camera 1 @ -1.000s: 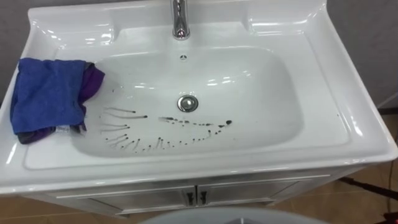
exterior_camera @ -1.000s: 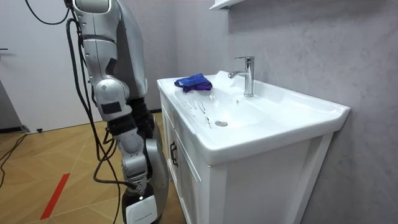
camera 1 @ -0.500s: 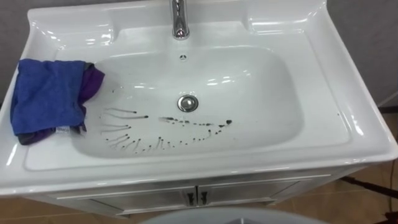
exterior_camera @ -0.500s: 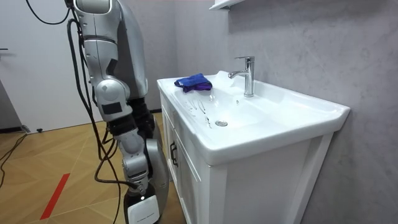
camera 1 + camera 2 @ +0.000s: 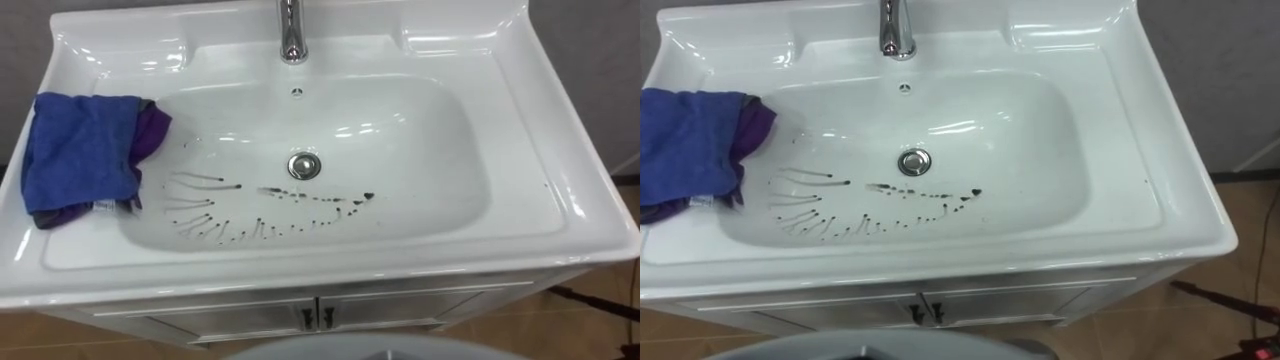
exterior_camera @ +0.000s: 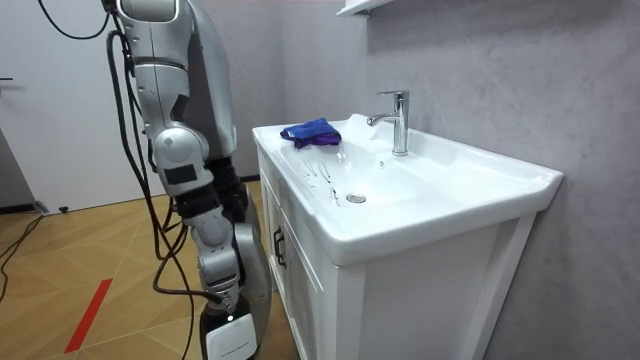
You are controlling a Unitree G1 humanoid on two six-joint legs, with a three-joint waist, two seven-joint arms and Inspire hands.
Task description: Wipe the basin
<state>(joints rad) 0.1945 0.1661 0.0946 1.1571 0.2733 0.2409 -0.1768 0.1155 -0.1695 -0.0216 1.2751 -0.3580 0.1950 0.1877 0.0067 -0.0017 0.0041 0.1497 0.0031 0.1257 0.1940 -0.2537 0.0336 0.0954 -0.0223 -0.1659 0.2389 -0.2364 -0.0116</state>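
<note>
Both eye views look steeply down from the head, close over the basin (image 5: 530, 140) with the tap (image 5: 291, 40) at top (right eye offset slightly, same scene), while the room view stands off to the side, facing robot and basin, sharing tap and blue cloth (image 6: 311, 131).

I count one basin (image 5: 560, 215) on my feed, and in it one tap (image 5: 291, 35), one drain (image 5: 304, 165) and one small overflow hole (image 5: 295, 92). There's one blue cloth (image 5: 80, 155) with purple fabric (image 5: 150, 130) showing under it, and I can't tell whether that makes a second cloth. Below I've got two cabinet doors (image 5: 430, 305) and two handles (image 5: 305, 318), while the dark streaks (image 5: 210, 225) in the bowl are too many and too fine for me to count.
</note>
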